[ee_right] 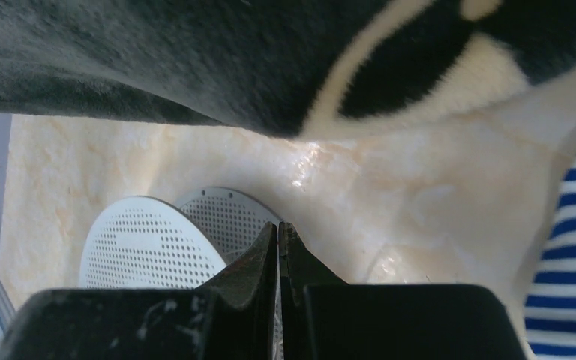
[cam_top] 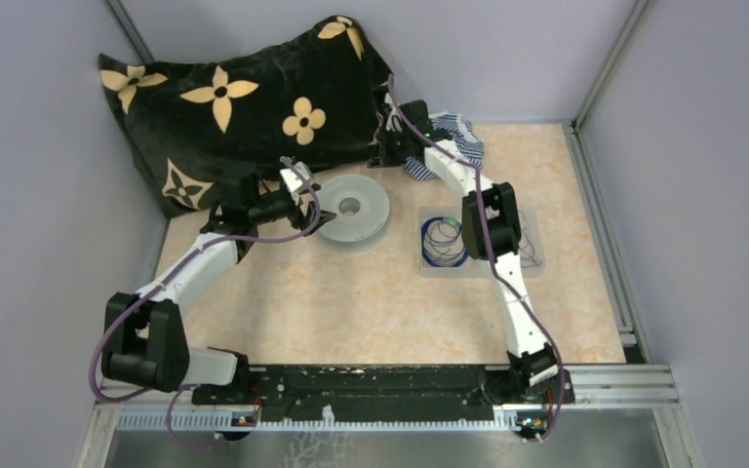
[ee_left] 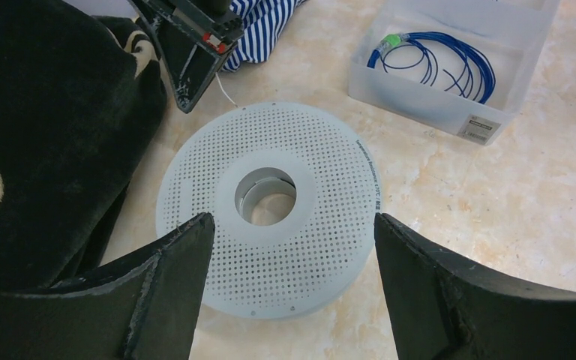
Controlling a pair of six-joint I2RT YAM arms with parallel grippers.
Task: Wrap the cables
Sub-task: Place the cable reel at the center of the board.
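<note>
A dark blue cable coil (ee_left: 439, 61) with a green bit (ee_left: 391, 40) lies in a clear tray (ee_left: 487, 120); the top view shows the coil (cam_top: 445, 242) beside my right arm. A pale perforated spool (ee_left: 270, 206) lies flat on the table. My left gripper (ee_left: 292, 217) hangs open over the spool, one finger on each side, touching nothing. My right gripper (ee_right: 278, 226) is shut, low by the black pillow (ee_right: 195, 60). From its fingers (ee_left: 189, 71) a thin whitish cable (ee_left: 226, 94) runs toward the spool's rim. In the top view the right gripper (cam_top: 383, 154) sits behind the spool (cam_top: 351, 207).
A black pillow (cam_top: 234, 107) with cream flowers fills the back left corner. A blue-and-white striped cloth (cam_top: 460, 136) lies at the back, under the right arm. Grey walls enclose the table on three sides.
</note>
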